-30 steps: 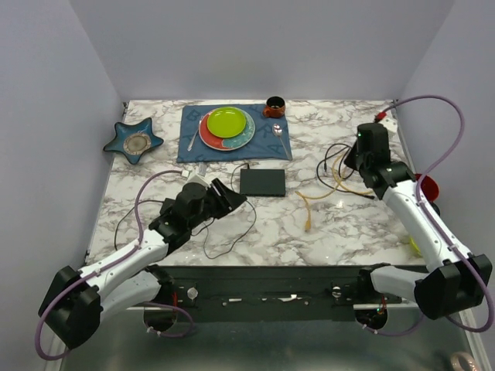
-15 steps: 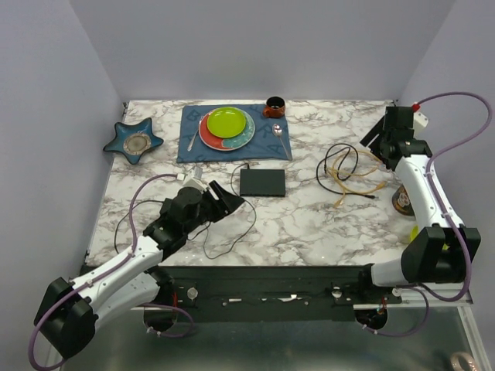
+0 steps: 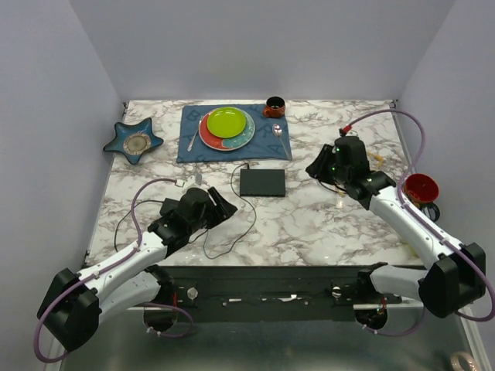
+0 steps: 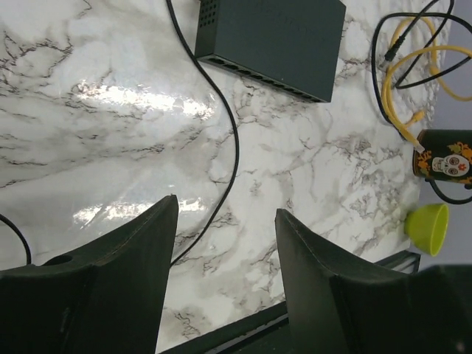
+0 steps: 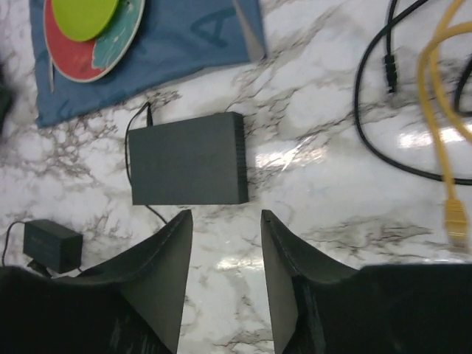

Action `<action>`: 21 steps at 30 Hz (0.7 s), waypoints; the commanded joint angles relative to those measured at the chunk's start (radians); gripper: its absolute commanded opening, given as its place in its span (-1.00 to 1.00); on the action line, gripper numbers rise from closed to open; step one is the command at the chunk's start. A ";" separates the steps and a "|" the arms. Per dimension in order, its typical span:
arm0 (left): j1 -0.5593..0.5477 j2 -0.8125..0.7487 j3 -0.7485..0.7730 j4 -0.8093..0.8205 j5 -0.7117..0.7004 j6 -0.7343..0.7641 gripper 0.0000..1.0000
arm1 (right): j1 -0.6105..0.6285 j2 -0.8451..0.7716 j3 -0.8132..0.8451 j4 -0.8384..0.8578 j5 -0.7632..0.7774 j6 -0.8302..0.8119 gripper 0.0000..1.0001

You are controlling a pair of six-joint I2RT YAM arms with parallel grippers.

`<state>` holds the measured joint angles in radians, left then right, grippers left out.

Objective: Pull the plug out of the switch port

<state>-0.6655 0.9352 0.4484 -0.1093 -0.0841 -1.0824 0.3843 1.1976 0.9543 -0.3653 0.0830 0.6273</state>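
Observation:
The switch (image 3: 261,182), a flat black box, lies mid-table, its row of sockets (image 4: 265,77) showing no plug in the left wrist view. A thin black cord (image 5: 144,116) enters its back corner. A loose yellow cable (image 5: 435,110) lies on the marble to the right, and its clear plug (image 5: 457,225) rests apart from the switch. My left gripper (image 3: 224,207) (image 4: 226,210) hovers open, near-left of the switch. My right gripper (image 3: 317,166) (image 5: 225,214) hangs open just right of it. Neither holds anything.
A small black power brick (image 5: 50,245) sits near-left of the switch. A blue cloth (image 3: 272,139) with a green plate (image 3: 227,122), an orange mug (image 3: 274,106) and a star dish (image 3: 133,139) lie behind. A red cup (image 3: 421,188), skull mug (image 4: 442,156) and lime cup (image 4: 428,225) stand at the right edge.
My right arm swung from the back right corner down toward the switch, over the cable pile. The yellow cable was dragged right into a heap. My left gripper drew back slightly from the switch.

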 commanded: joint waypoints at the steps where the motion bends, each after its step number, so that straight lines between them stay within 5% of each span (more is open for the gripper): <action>1: -0.003 0.000 -0.005 -0.033 -0.075 -0.019 0.29 | 0.057 0.083 -0.016 0.118 -0.078 -0.012 -0.47; 8: 0.029 0.138 0.096 0.008 -0.157 -0.044 0.29 | 0.094 0.233 -0.038 0.189 -0.115 0.022 -0.99; 21: 0.155 0.721 0.577 0.077 -0.131 0.185 0.18 | 0.126 0.304 -0.170 0.304 -0.180 0.043 -0.99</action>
<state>-0.5282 1.4910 0.8776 -0.0444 -0.2234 -1.0256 0.4908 1.4944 0.8150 -0.1390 -0.0475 0.6559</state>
